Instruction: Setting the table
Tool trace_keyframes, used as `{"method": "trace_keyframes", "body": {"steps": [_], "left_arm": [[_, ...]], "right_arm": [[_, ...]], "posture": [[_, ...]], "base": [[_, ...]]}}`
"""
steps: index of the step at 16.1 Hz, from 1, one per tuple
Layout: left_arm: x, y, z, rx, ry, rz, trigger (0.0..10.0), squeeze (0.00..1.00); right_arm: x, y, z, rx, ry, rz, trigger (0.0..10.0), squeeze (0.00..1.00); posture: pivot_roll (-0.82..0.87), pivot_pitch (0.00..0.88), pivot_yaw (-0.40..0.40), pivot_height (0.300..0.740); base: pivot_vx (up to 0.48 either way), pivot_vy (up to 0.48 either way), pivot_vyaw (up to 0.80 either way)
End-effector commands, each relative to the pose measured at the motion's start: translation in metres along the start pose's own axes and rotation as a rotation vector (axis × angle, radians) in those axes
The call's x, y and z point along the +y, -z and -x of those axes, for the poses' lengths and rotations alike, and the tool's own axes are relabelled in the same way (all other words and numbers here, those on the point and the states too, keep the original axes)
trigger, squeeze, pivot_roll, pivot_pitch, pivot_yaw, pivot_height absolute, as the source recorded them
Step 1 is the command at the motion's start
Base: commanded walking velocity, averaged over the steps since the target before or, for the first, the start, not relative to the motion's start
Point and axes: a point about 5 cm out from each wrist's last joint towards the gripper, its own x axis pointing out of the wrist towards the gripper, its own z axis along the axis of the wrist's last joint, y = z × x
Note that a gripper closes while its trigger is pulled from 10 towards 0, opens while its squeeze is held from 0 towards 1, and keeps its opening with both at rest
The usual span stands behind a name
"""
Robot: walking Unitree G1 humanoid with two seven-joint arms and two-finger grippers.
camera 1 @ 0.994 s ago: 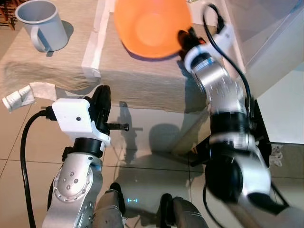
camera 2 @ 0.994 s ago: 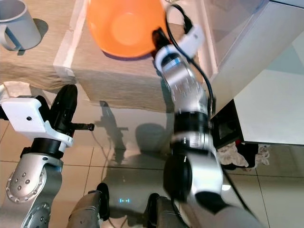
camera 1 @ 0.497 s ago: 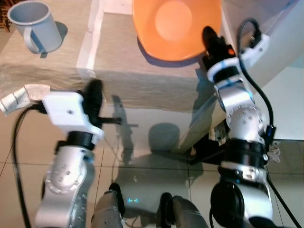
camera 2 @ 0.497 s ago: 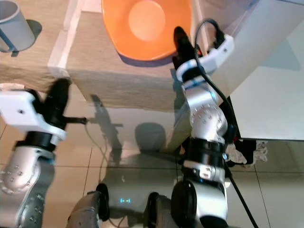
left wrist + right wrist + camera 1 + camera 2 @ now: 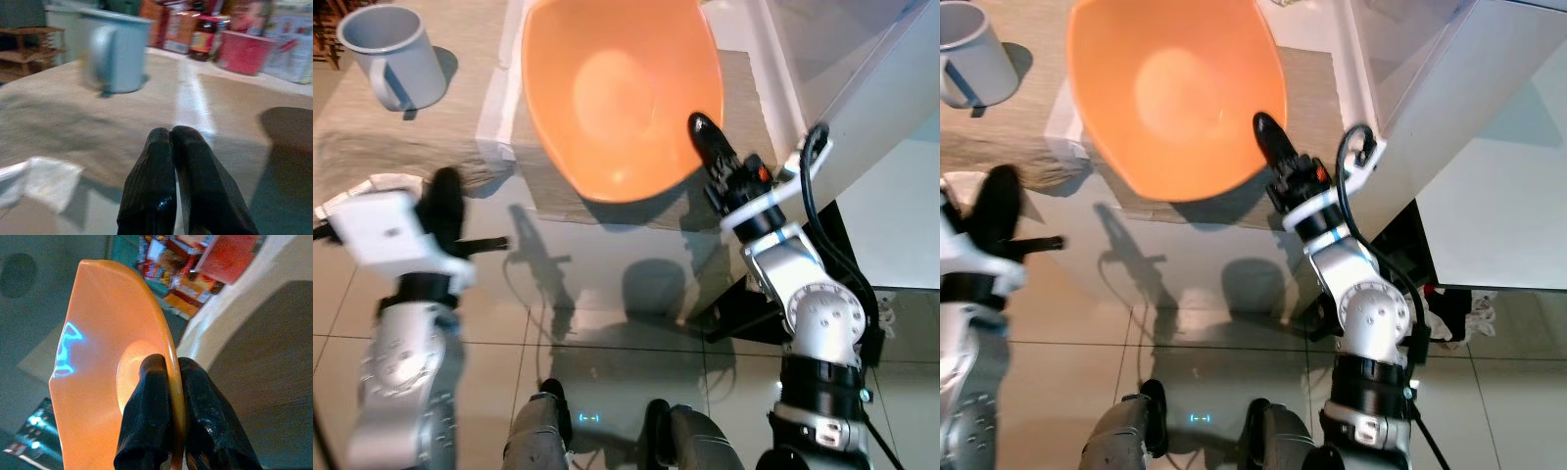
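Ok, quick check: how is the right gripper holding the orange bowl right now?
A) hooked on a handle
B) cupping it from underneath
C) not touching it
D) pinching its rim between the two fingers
D: in the right wrist view the right gripper has one black finger on each side of the orange bowl's rim.

No lettering can be read; the packages and jars [image 5: 205,36] at the table's far end are too blurred to make out

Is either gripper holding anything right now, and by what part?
The right gripper holds the orange bowl by its rim, one finger inside and one outside. The left gripper is shut on nothing.
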Motion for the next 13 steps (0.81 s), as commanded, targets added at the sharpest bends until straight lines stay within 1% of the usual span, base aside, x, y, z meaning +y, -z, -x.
{"method": "trace_keyframes", "body": {"steps": [1, 2, 3, 6, 7, 8, 9, 10, 11, 13], "left_arm": [[0.006, 0.004, 0.003, 0.020, -0.008, 0.002, 10.0, 0.00], [0.007, 0.006, 0.005, 0.028, -0.004, 0.009, 10.0, 0.00], [0.006, 0.009, 0.006, 0.031, 0.003, 0.035, 10.0, 0.00], [-0.003, 0.016, 0.006, 0.044, 0.050, 0.064, 10.0, 0.00], [-0.005, 0.017, 0.005, 0.041, 0.068, 0.080, 10.0, 0.00], [-0.006, 0.019, 0.003, 0.038, 0.079, 0.085, 10.0, 0.00], [-0.005, 0.019, 0.002, 0.037, 0.082, 0.085, 10.0, 0.00], [-0.004, 0.020, 0.001, 0.036, 0.082, 0.086, 10.0, 0.00], [-0.003, 0.021, -0.001, 0.031, 0.084, 0.086, 10.0, 0.00], [-0.001, 0.021, -0.004, 0.022, 0.088, 0.080, 10.0, 0.00]], "right_arm": [[0.018, -0.003, 0.000, -0.021, -0.109, -0.005, 10.0, 0.00], [0.019, -0.004, 0.002, -0.012, -0.123, 0.000, 10.0, 0.00], [0.023, -0.003, 0.006, 0.012, -0.165, -0.002, 10.0, 0.00], [0.028, -0.001, 0.020, 0.082, -0.243, 0.005, 10.0, 0.00], [0.029, 0.000, 0.028, 0.121, -0.274, 0.020, 10.0, 0.00], [0.026, -0.002, 0.035, 0.151, -0.283, 0.036, 10.0, 0.00], [0.024, -0.003, 0.037, 0.165, -0.280, 0.052, 10.0, 0.00], [0.023, -0.004, 0.038, 0.172, -0.279, 0.059, 10.0, 0.00], [0.019, -0.006, 0.041, 0.189, -0.268, 0.092, 10.0, 0.00], [0.015, -0.009, 0.042, 0.200, -0.254, 0.120, 10.0, 0.00]], "posture": [[-0.04, 0.190, -0.049, 0.740], [-0.04, 0.185, -0.044, 0.740], [-0.05, 0.176, -0.041, 0.740], [-0.05, 0.159, -0.035, 0.740], [-0.06, 0.154, -0.031, 0.740], [-0.06, 0.146, -0.024, 0.740], [-0.06, 0.144, -0.023, 0.740], [-0.07, 0.139, -0.022, 0.740], [-0.07, 0.134, -0.017, 0.740], [-0.07, 0.126, -0.014, 0.740]], "base": [[0.000, 0.000, 0.00], [0.000, 0.000, 0.00], [0.000, -0.382, 0.00], [0.000, -0.480, 0.00], [0.000, -0.480, 0.00], [0.000, -0.472, 0.00], [0.000, -0.472, 0.00], [0.000, -0.472, 0.00], [0.000, -0.472, 0.00], [0.000, -0.472, 0.00]]}}
